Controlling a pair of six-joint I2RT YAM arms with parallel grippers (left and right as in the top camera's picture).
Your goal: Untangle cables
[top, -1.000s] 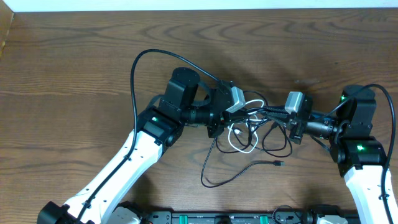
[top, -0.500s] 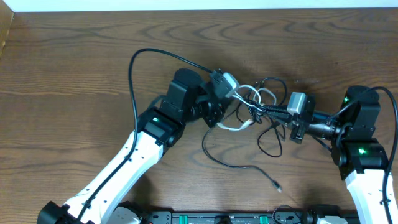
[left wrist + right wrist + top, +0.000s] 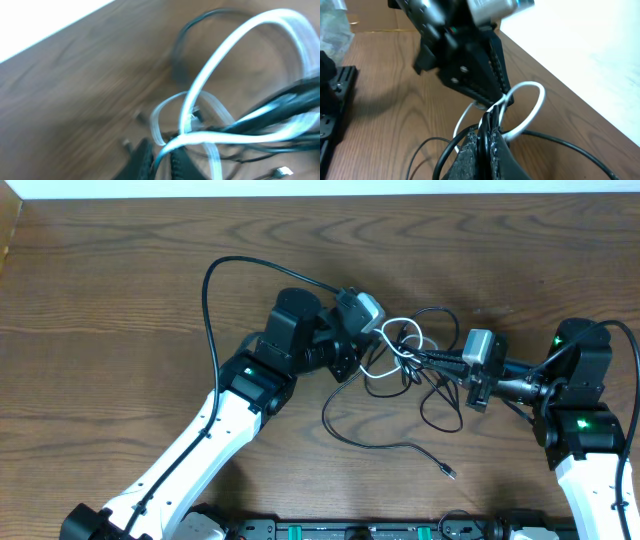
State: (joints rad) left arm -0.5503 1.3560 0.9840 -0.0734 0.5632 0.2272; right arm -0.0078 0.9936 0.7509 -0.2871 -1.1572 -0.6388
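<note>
The cables (image 3: 405,352) sit in a loose knot near the middle of the table (image 3: 120,280), strung between the two claws. A white cord (image 3: 275,19) forms a few open loops there. A black cord (image 3: 372,445) runs through them and then trails across the wood toward the robot's base, ending in a small plug (image 3: 449,472) that lies free.

The right gripper (image 3: 487,120) is clamped tight on a bunch of black strands, with the white cord crossing at its tips. The left gripper (image 3: 500,99) has its fingertips close together right at the white loop. The blurred wrist view does not settle whether they pinch the cord or it merely lies in a narrow gap.

The step in hand looks like drawing the white cord out of the black. It would likely go best with the right claw as a fixed anchor and the left pulling away slowly along the run of the loop — a sideways tug could cinch the crossing. The free plug looks like the end to feed back through.

The cords are thin, round and limp with smooth jackets — they should slide readily and hold only soft curves. The table is matte, dark wood grain.
</note>
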